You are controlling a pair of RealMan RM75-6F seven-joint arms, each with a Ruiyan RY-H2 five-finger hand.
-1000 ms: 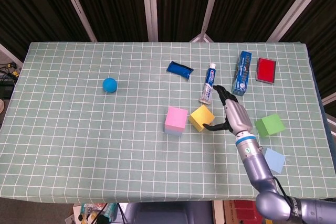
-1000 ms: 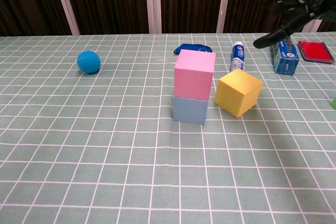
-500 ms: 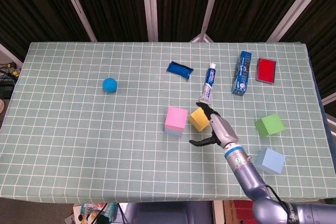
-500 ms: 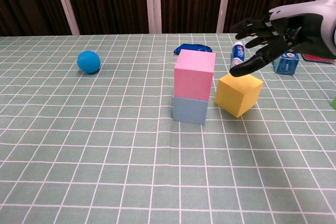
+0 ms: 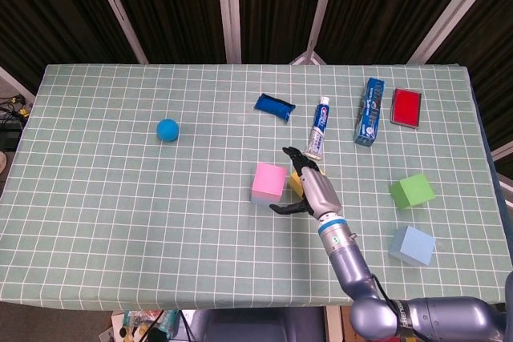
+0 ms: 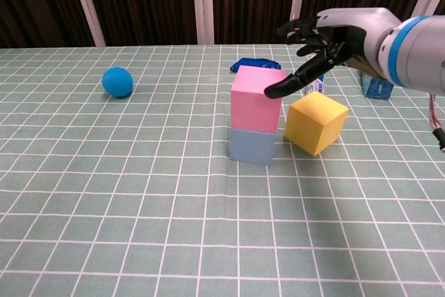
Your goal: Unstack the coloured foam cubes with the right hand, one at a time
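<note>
A pink cube (image 6: 256, 98) sits stacked on a pale blue cube (image 6: 252, 145) near the table's middle; from above mostly the pink cube (image 5: 268, 183) shows. A yellow cube (image 6: 316, 122) lies tilted just to the right of the stack, mostly hidden under the hand in the head view. My right hand (image 6: 327, 40) (image 5: 309, 188) hovers open, fingers spread, above the yellow cube, with its thumb tip close to the pink cube's right upper edge. It holds nothing. A green cube (image 5: 412, 191) and another pale blue cube (image 5: 412, 245) lie apart at the right. My left hand is out of sight.
A blue ball (image 5: 167, 130) lies at the left. Behind the stack are a dark blue packet (image 5: 275, 106), a toothpaste tube (image 5: 319, 126), a blue box (image 5: 369, 111) and a red block (image 5: 406, 107). The checked tablecloth (image 5: 120, 214) is bare at front left.
My right hand has swept left from near the blue box, over the yellow cube, to the pink cube's right side. The cubes have not moved.
</note>
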